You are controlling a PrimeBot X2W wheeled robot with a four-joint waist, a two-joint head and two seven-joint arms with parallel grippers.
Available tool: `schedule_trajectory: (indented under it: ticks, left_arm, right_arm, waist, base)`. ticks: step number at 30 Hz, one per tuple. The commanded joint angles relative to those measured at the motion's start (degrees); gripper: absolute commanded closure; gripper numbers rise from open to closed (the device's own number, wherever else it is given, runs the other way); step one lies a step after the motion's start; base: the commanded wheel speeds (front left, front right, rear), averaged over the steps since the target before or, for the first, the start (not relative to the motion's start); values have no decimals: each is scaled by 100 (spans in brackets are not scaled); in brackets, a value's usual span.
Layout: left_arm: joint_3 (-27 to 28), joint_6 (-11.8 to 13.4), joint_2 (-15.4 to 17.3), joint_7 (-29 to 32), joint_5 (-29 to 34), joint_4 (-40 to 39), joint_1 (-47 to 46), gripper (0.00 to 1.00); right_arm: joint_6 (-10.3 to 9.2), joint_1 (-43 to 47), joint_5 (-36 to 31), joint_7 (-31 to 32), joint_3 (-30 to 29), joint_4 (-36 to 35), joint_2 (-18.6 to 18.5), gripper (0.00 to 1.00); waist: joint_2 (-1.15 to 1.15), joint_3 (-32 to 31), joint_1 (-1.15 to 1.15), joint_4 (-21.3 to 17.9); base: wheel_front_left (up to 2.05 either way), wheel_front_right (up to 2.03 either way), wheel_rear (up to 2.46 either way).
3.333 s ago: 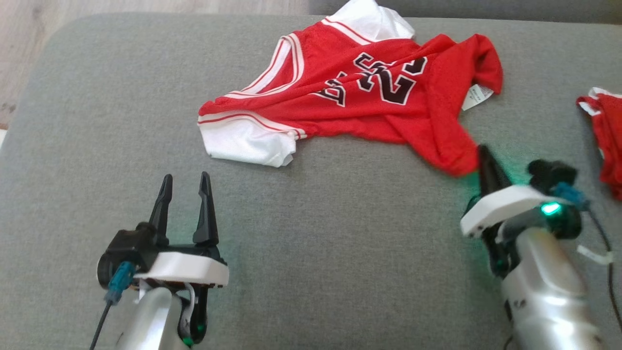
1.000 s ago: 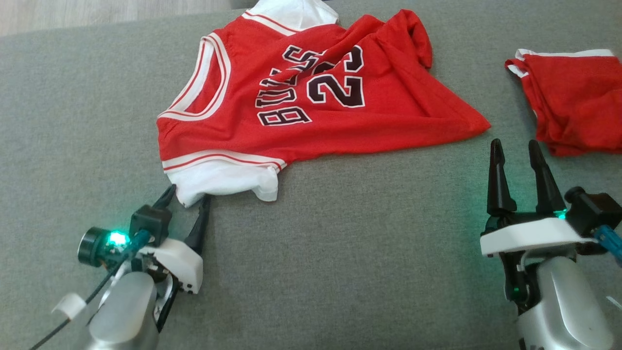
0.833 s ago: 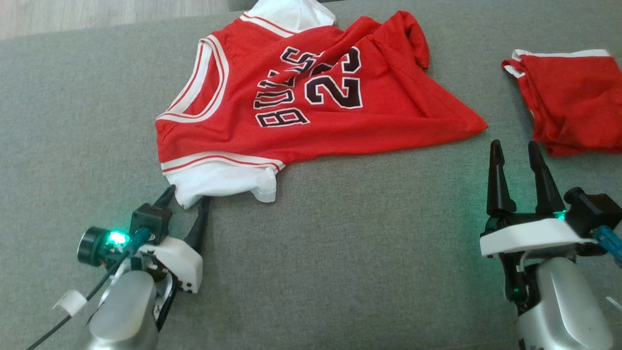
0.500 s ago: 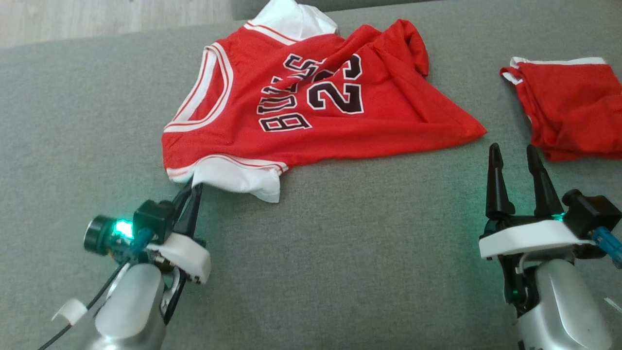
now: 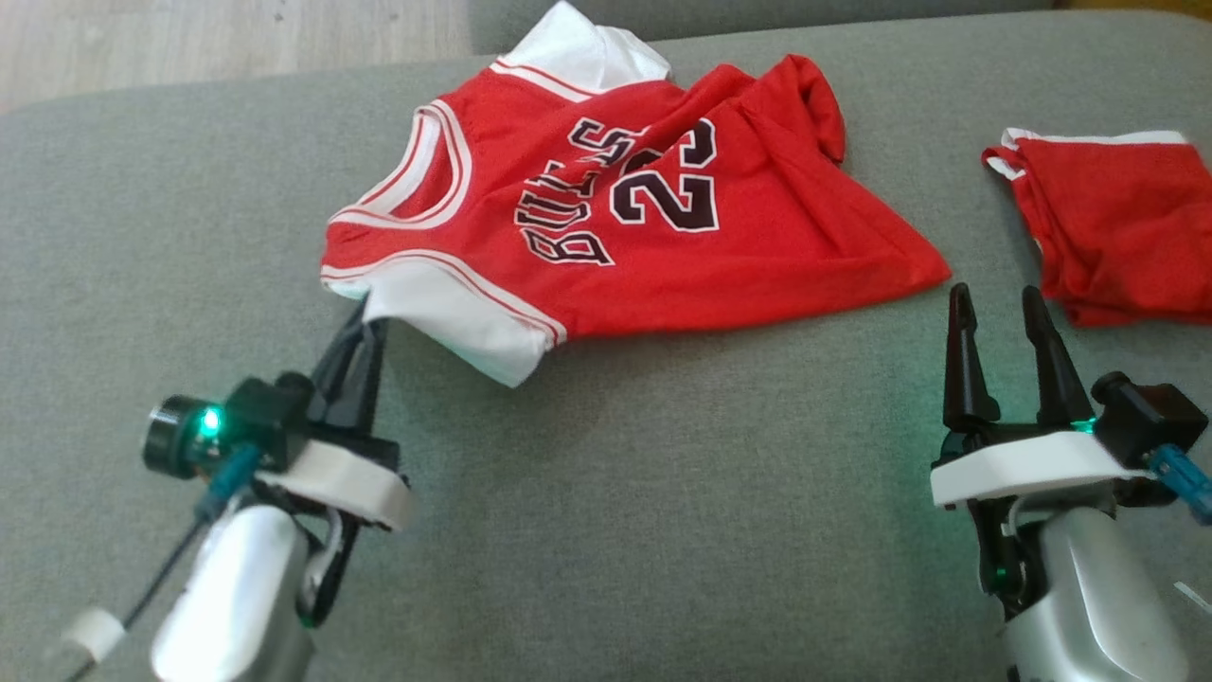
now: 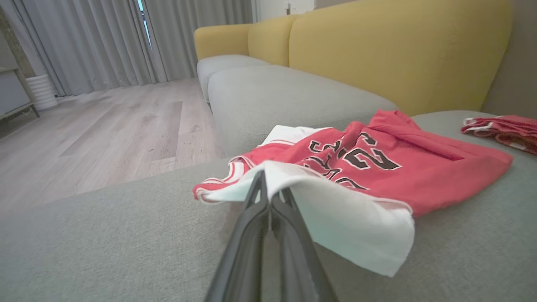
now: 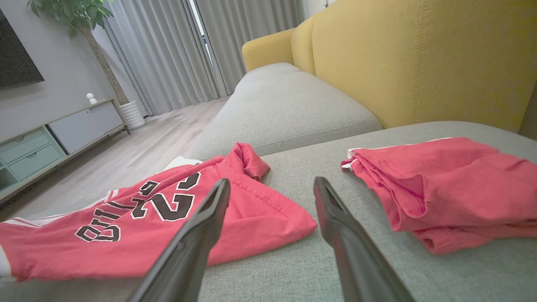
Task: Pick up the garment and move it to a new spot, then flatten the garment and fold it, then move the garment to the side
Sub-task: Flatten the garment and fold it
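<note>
The garment [image 5: 625,208] is a red jersey with white sleeves and black lettering, lying rumpled on the grey cushion [image 5: 663,493]. My left gripper [image 5: 367,320] is shut on the edge of its near white sleeve [image 5: 454,317], which is lifted off the cushion. The left wrist view shows the same white sleeve [image 6: 335,209] draped over my left gripper [image 6: 270,184], its two fingers pressed together. My right gripper [image 5: 994,298] stands open just short of the jersey's right corner [image 5: 933,270], with nothing between its fingers. In the right wrist view, my right gripper [image 7: 272,184] points past the jersey [image 7: 168,218].
A second red garment [image 5: 1117,227] lies folded at the cushion's right side, also in the right wrist view [image 7: 453,188]. Yellow sofa backrests [image 6: 398,46] rise behind the cushions. Wooden floor [image 5: 189,38] lies beyond the cushion's far left edge.
My left gripper has shut on the white sleeve's edge and raised it, pulling that corner up off the cushion. The right gripper has opened and moved. The camera has shifted a little.
</note>
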Motion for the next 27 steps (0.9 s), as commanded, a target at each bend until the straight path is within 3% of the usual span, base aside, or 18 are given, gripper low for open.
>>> schedule_trajectory:
  ticks: [1,11,16,17,18,27]
  left_arm:
    - [311,75,241,239,-53,-285,-286,100]
    - [421,-18,482,1618,-333,392,-1155,100]
    - [305,-50,501,1818,-253,1113,-1605,100]
    - [279,-60,475,1771,-240,1231,-1683,66]
    - [261,-54,438,1708,-229,1347,-1751,0]
    - [219,137,211,671,-122,1936,-2009,0]
  right_arm:
    - [-5,-159,11,-20,171,-220,-11,0]
    - [-5,-428,63,-21,396,-273,-11,0]
    - [-5,-556,103,-37,545,-244,-11,0]
    - [-5,-576,111,-41,560,-241,-11,0]
    - [-5,-592,116,-44,570,-238,-11,0]
    - [-5,-586,32,-61,504,-236,-11,0]
  waist:
    - [0,67,0,-48]
    - [0,558,0,-468]
    - [0,740,0,-671]
    - [0,767,0,-692]
    - [0,787,0,-708]
    - [0,737,0,-601]
  base:
    - [0,0,0]
    - [0,0,0]
    - [0,0,0]
    - [0,0,0]
    - [0,0,0]
    - [0,0,0]
